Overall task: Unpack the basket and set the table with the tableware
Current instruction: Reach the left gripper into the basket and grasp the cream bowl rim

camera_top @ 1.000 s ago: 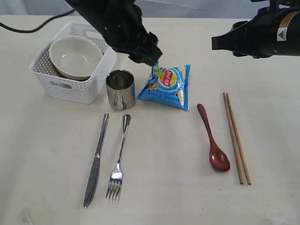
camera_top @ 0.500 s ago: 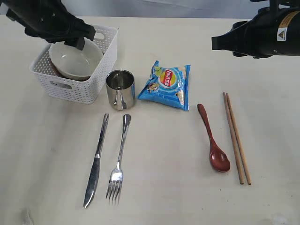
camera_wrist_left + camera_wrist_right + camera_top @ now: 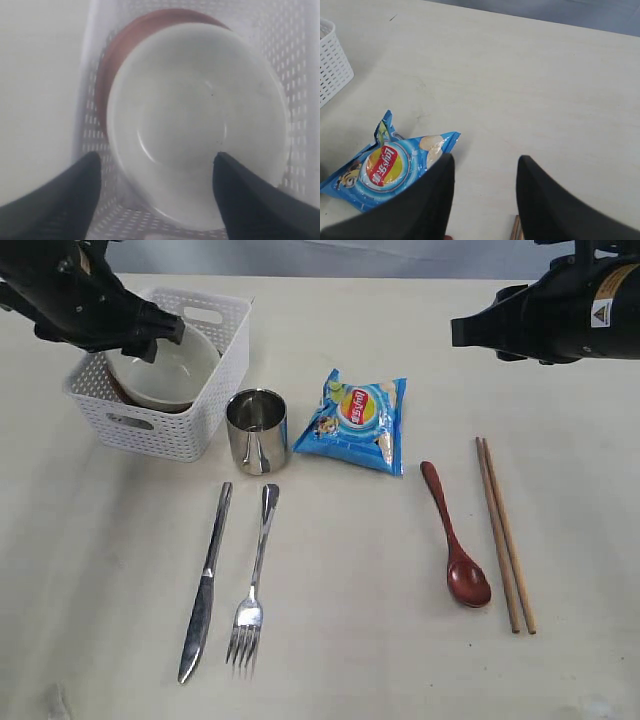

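Exterior view: the basket (image 3: pixel 150 430) stands far left on the surface (image 3: pixel 360 660), and the left claw (image 3: pixel 152 338) hangs over its left part, above the bowl (image 3: pixel 172 370). A reddish sliver of plate (image 3: pixel 114 390) shows under the bowl's left edge. The cup (image 3: pixel 257 430) stands just beside the basket's near right corner. Knife (image 3: pixel 203 585) and fork (image 3: pixel 253 580) lie side by side nearer in, the bag (image 3: pixel 355 425) lies mid-surface, and spoon (image 3: pixel 455 535) and chopsticks (image 3: pixel 503 535) lie to the right. The right claw (image 3: pixel 465 332) hovers far right, well apart from everything.

Left wrist view: the dark fingers (image 3: pixel 55 210) are spread wide, one beyond the bowl's rim, the other over its inside, holding nothing. The bowl is cream, smooth and glossy, tilted on the plate, and fills most of the basket. The step looks like lifting the bowl out. To do it well, come straight down, pinch one rim wall firmly because the glaze looks slippery, and lift clear of the basket wall so neither plate nor basket is dragged along.

Right wrist view: the fingers (image 3: pixel 555 205) stand moderately apart with nothing between them, above bare surface to the right of the bag
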`<state>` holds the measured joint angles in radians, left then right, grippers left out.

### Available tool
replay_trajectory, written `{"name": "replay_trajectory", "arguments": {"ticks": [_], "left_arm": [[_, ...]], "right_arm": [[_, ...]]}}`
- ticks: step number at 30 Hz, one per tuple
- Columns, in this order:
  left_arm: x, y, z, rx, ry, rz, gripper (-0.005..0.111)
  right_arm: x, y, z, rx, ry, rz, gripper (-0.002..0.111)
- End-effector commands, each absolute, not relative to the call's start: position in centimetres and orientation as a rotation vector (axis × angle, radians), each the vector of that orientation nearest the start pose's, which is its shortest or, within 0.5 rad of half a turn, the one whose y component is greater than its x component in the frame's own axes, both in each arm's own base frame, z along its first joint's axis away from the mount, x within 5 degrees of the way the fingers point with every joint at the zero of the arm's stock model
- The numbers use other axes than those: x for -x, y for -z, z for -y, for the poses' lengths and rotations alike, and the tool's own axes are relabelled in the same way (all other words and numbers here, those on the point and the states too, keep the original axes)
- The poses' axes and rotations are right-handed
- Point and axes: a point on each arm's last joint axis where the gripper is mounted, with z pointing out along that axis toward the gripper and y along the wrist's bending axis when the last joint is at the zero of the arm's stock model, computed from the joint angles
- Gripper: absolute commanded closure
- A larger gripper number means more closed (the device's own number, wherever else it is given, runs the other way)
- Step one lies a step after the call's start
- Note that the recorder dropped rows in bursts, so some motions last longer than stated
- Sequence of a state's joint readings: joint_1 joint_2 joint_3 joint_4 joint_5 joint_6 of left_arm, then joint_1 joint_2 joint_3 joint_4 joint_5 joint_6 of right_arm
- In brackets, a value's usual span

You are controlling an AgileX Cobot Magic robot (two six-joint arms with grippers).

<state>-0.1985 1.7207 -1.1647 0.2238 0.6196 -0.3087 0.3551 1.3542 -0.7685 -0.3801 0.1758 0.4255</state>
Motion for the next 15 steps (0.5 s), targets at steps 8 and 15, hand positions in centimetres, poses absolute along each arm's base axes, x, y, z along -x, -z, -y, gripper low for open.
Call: {"name": "replay_trajectory", "arguments": {"ticks": [8,15], "left_arm": [[-35.9,-20.3,5.7,-0.025,-0.1,-2.658,0.046],[-36.3,-19.5,5.8,-0.032,-0.093,-2.659,0.047]], "right_arm": [[-26.3,-25.2,-9.0,0.303,-0.143,-2.21,0.069],[-26.3,-25.2,-9.0,0.303,-0.143,-2.21,0.069]]}}
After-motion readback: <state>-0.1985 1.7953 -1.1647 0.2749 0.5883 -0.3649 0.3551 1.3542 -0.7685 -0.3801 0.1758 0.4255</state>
